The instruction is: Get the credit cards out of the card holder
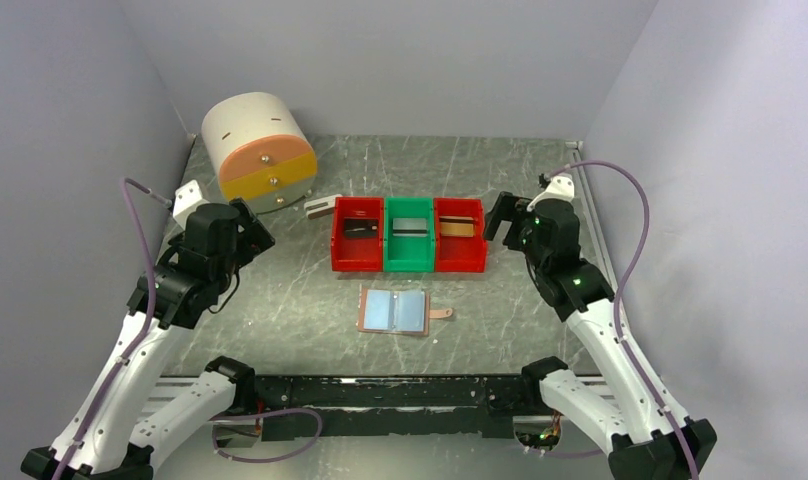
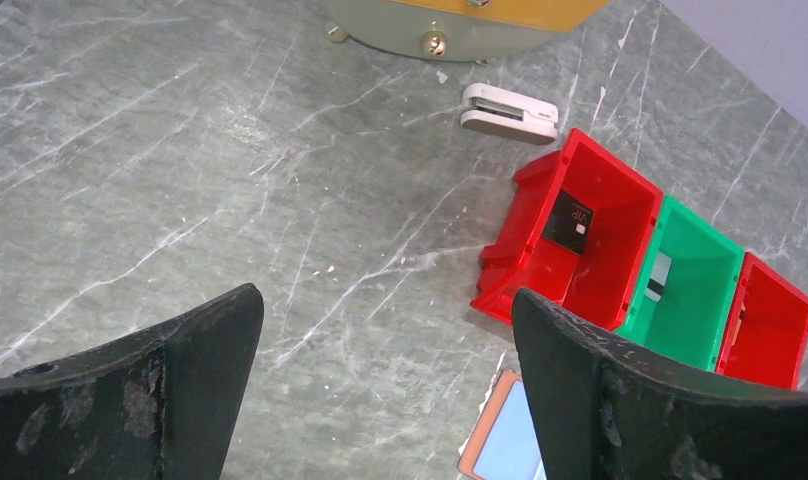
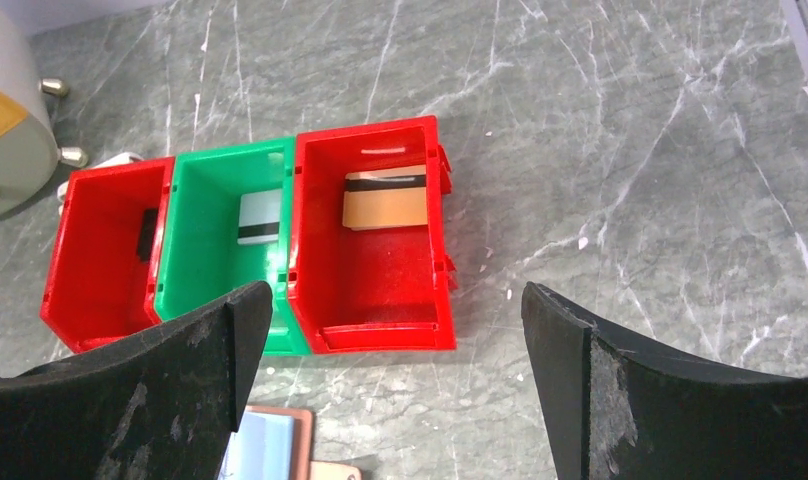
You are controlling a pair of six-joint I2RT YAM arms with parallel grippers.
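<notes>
The left pincer (image 2: 387,305) and right pincer (image 3: 397,295) hang open, empty. The card holder (image 1: 394,311) lies spread on the worktop (image 1: 280,300), its pockets seemingly bare. Three credit cards (image 3: 385,205) sit in the bins (image 1: 411,264), so it looks practically finished.

Card holder (image 1: 394,312) open w/ blue pockets up; black card (image 2: 568,222), grey-white card (image 3: 257,217), gold-brown card (image 3: 384,201) 1 per bin (image 1: 408,268).

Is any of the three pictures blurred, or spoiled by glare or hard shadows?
Top external: even light, soft shadows, card holder sharp. Left wrist: table sharp, a pale sheen on it; near fingers dark, slightly soft. Right wrist: gold-brown card crisp; fingers dark.
</notes>
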